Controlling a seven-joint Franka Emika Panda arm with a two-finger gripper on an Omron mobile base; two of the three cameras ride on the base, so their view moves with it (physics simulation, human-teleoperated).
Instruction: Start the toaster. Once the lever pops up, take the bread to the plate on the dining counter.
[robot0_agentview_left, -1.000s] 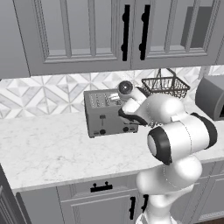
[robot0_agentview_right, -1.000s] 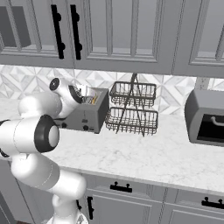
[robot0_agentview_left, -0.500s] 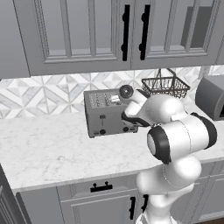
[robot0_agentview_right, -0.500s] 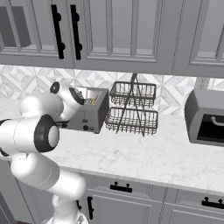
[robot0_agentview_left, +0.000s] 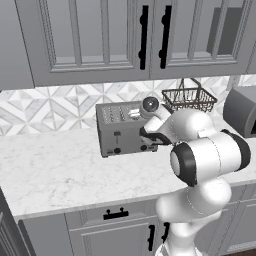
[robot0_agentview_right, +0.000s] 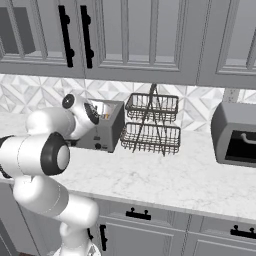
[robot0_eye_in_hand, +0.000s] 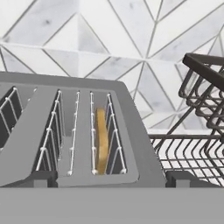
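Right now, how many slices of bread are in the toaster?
1: the bread stands in the toaster's rightmost slot, hand view. Its leftmost slots are partly cut off.

This is a kitchen in a home; grey cupboards (robot0_agentview_left: 125, 40) with black handles hang on the wall; more cupboard doors and drawers (robot0_agentview_right: 150, 230) sit under a white marble counter (robot0_agentview_left: 55, 170); the wall (robot0_agentview_right: 30, 92) has shiny patterned tiles; a toaster (robot0_agentview_left: 122, 127), a wire basket rack (robot0_agentview_right: 151, 124) and a grey box oven (robot0_agentview_right: 235, 135) stand on the counter.
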